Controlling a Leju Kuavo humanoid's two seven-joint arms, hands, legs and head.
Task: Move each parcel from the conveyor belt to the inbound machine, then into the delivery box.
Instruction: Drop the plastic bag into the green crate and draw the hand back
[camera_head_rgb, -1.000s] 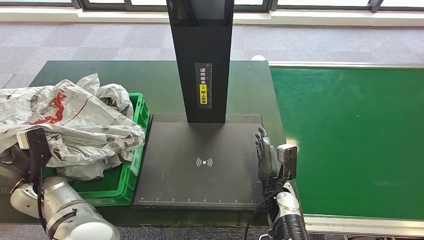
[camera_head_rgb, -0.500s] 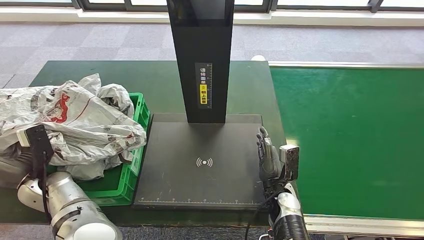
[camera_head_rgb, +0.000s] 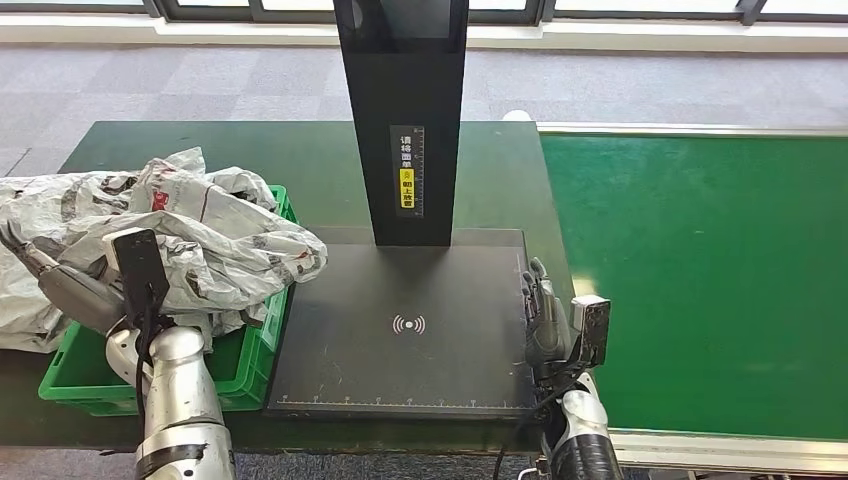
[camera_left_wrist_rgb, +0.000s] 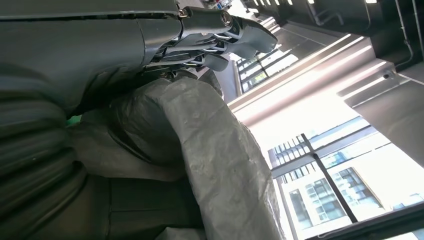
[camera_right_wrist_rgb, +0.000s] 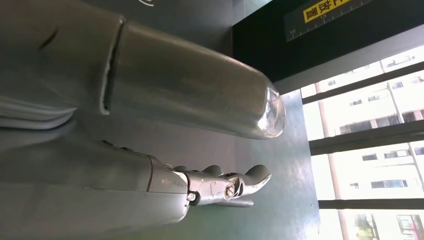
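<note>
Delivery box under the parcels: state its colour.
Bright green; the delivery box is a plastic crate, clearest in the head view, beside the black inbound machine.

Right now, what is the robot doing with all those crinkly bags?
The robot is sorting parcels. Its left hand is at the pile of grey plastic parcels heaped in the green crate, with its fingers against one bag; whether it grips the bag is hard to tell. Its right hand is open and waits at the edge of the black scanning plate. No parcel shows on the green conveyor belt.
</note>
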